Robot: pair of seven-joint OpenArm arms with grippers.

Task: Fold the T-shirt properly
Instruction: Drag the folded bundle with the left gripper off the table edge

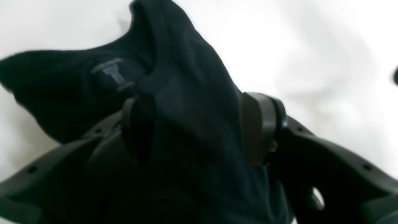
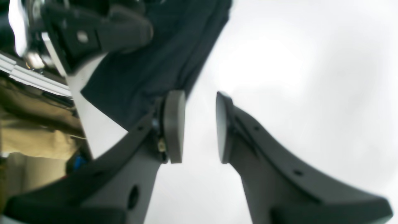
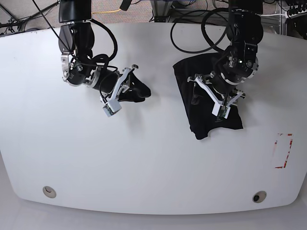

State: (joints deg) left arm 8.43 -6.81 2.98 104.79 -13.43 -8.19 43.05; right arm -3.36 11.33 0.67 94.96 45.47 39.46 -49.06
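One white table [image 3: 153, 163] carries everything here, and the T-shirt [image 3: 207, 98] lies toward its far right side as seen from the base camera, bunched into a dark, roughly folded mass. Relative to that cloth, the left gripper [image 1: 199, 130] sits right over the shirt's middle; the left wrist view shows a thick ridge of black fabric running between its widely parted jaws, though whether the pads [image 1: 259, 127] are really pinching it I cannot tell. The right gripper [image 2: 200, 127] is well apart from the shirt, off to its left in the base view, jaws partly open with bare table showing between the pads and nothing held.

Judging from this, the step in hand is gathering a fold with the left arm. To do it well, the jaws should take hold of only the layers meant to move, near an edge rather than mid-bundle, and carry them flat so the fabric does not crumple. The idle right gripper would do best pinning the shirt's opposite edge. Thin cloth slips, so a firm bite matters.
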